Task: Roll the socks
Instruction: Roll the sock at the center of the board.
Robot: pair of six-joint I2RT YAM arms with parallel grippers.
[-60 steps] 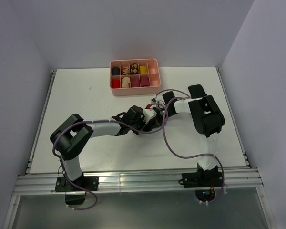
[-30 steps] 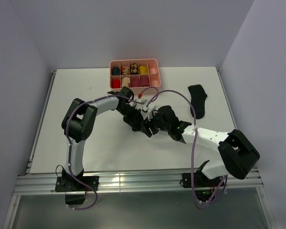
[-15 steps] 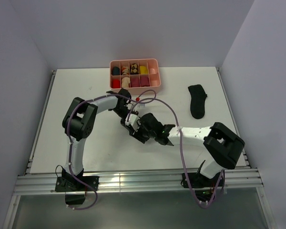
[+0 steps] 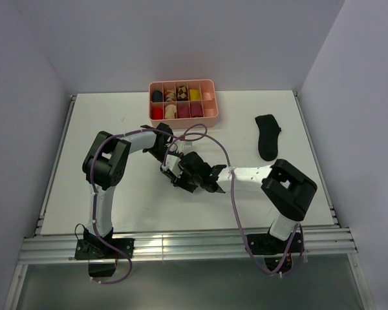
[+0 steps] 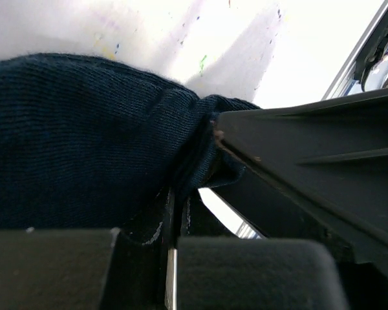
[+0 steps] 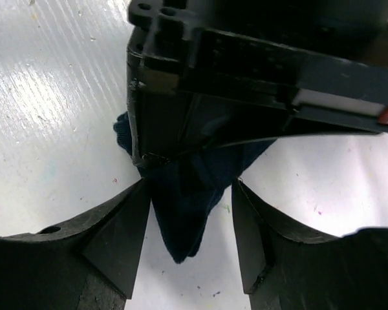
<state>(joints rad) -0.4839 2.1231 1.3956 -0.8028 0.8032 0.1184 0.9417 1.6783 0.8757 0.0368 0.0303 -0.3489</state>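
Observation:
A dark sock [image 5: 84, 142] hangs bunched from my left gripper [image 5: 178, 194], which is shut on a fold of its fabric. In the right wrist view the sock's pointed tip [image 6: 184, 213] dangles over the white table, below the left gripper's body [image 6: 246, 64]. My right gripper [image 6: 191, 187] is open and straddles that tip, its fingertips [image 6: 139, 194] just reaching the cloth. From above, both grippers meet mid-table, left [image 4: 170, 165] and right [image 4: 184, 175]. A second black sock [image 4: 268, 137] lies flat at the far right.
A pink divided tray [image 4: 183, 123] holding small coloured rolls stands at the back centre. Purple cables [image 4: 229, 194] loop from both arms over the middle of the table. Grey walls close in the table on the left, right and back.
My right arm has swung left and brought its gripper up to the left gripper and the hanging sock. Its jaws have opened. The left gripper stays shut on the sock.

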